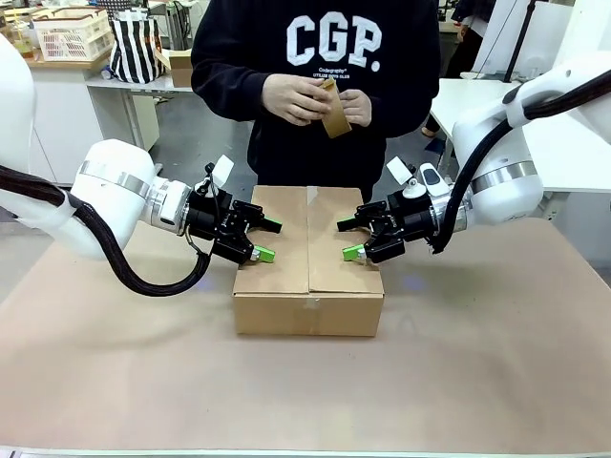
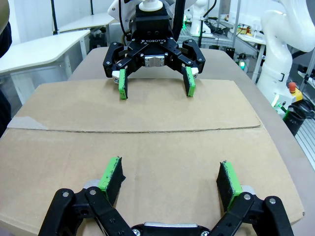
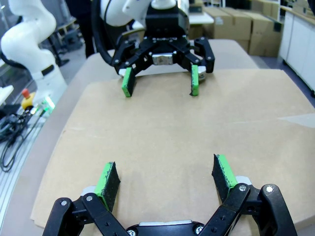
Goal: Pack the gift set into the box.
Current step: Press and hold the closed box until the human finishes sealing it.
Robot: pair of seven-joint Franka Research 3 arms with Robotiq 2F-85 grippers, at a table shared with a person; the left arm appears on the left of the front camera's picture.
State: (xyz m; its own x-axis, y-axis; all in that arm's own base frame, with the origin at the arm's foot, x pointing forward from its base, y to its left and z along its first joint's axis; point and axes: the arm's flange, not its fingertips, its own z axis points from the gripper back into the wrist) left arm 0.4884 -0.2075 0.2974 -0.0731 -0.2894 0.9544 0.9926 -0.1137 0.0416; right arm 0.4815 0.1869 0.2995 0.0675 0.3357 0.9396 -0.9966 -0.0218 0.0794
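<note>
- Box (image 1: 308, 250): brown corrugated carton, centre of the front view, standing on the table (image 1: 496, 372). Top flaps closed, meeting in a seam that runs away from the camera; a strip of clear tape appears to catch the light at one end of that seam in the left wrist view, though the glare makes this uncertain.
- Left end effector (image 1: 268, 239): left of centre, over the box's left flap, fingers spread wide with nothing between them. Judged to be stationed there to work that flap.
- Right end effector (image 1: 349, 239): right of centre, mirrored over the right flap, likewise released and empty. Each wrist view shows the other unit facing it across the lid.
- Person's hands (image 1: 315, 99): upper centre of the front view, held at chest height behind the box, both on a piece of brown tape (image 1: 333, 110). It is probably meant for taping the lid shut.
- Gift set: no pale packaged item can be made out; if it sits inside the box, that is hidden.
- Task state, judged: box shut, gift set already inside.
- Surface: table covered in plain tan sheeting.
- Room: workshop setting; white desks behind, a striped bag (image 1: 135, 46) and a slatted crate (image 1: 72, 36) at upper left.
</note>
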